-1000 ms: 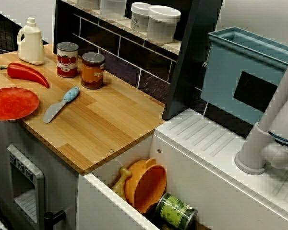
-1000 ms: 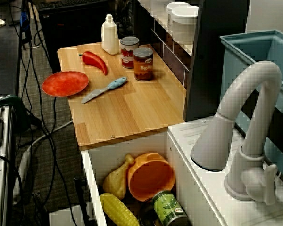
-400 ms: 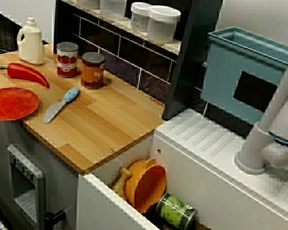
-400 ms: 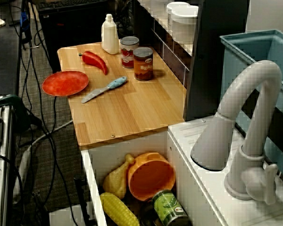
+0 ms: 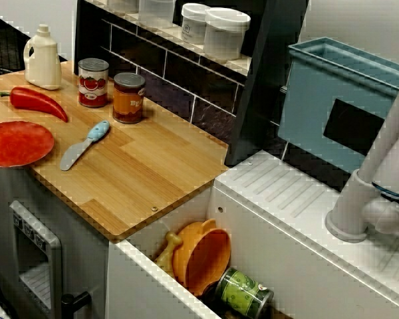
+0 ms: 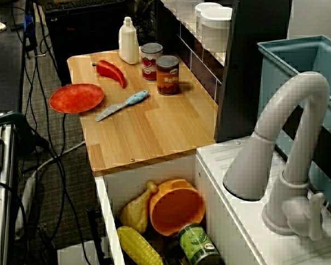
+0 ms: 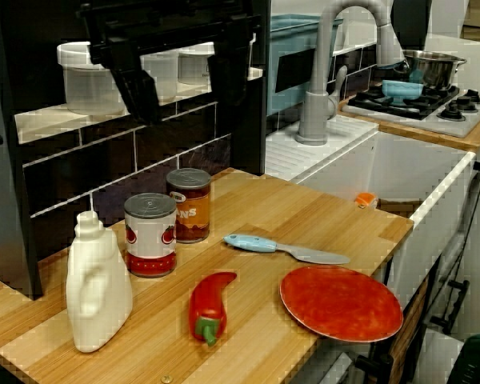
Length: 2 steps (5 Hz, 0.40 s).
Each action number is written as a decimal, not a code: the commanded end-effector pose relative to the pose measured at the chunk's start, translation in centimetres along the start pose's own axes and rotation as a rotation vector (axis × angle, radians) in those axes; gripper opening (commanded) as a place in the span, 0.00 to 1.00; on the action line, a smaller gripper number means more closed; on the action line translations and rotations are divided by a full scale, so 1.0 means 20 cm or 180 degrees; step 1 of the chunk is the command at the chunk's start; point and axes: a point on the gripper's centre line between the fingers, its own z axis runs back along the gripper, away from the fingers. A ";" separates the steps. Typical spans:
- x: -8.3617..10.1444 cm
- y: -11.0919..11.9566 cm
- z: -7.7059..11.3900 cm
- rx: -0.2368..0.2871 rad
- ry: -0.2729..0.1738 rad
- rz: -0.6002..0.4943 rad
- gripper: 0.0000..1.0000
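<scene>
In the view along the counter, the black two-fingered gripper hangs high in front of the tiled shelf. Its fingers are spread wide with nothing between them. Neither of the two views over the sink shows it.

Nearest to it in that picture, at 6 o'clock, a round metal tin with an orange-brown label stands upright on the pale wooden counter, close to the dark tiled back wall. A tin with a red tomato label stands just beside it at 8 o'clock; whether they touch I cannot tell. A knife with a light blue handle lies at 4 o'clock, apart from it.

The orange-brown tin looks stiff and should not give under the fingers. Its round wall is smooth, though, and could slip or turn. Its weight cannot be judged. The best hold seems to be across the wall at mid-height, on the sides turned away from the neighbouring tin.
</scene>
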 end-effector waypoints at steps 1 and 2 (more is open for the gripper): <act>-0.05 -0.06 0.11 0.0356 -0.0158 0.0203 1.00; -0.08 -0.02 0.11 0.0457 -0.0446 0.0932 1.00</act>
